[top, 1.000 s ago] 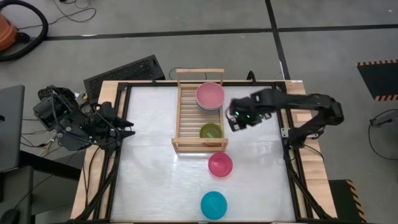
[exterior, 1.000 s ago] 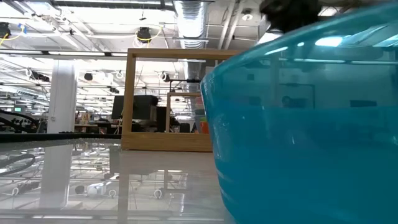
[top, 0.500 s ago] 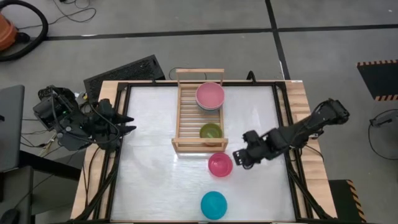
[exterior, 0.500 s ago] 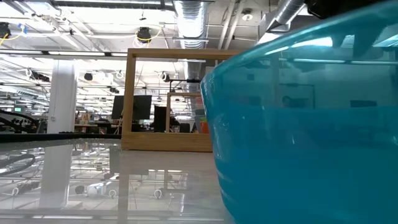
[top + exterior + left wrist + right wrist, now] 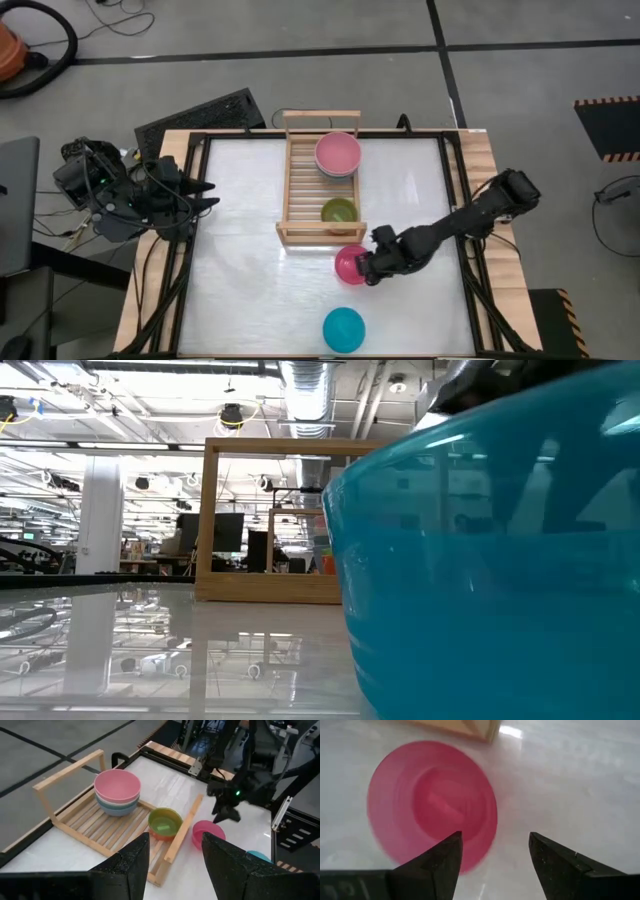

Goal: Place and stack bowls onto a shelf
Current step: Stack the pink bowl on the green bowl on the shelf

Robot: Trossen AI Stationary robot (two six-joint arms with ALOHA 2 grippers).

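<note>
**Right end effector at the magenta bowl's right rim**

The right end effector (image 5: 372, 268) hangs just off the right edge of the magenta bowl (image 5: 353, 264), which sits upright on the white tabletop (image 5: 240, 250) just nearer than the near end bar of the shelf (image 5: 300, 190). Its fingers stand apart with nothing between them; in the right wrist view the bowl's rim lies ahead of and partly between the two fingertips (image 5: 447, 851), so one finger looks set to fall inside the bowl and the other outside. The bowl is round and has no long axis, so only the rim's place in that gap counts.

The left end effector (image 5: 205, 195) waits at the far left of the tabletop, well apart from every bowl, fingers parted and empty. The right arm is plainly the nearer one.

On the shelf, the light pink bowl (image 5: 338, 152) tops a stack at the far end, and the lime green bowl (image 5: 339, 211) sits nested near the near end. The cyan bowl (image 5: 343, 329) rests alone on the tabletop, nearer still.
</note>
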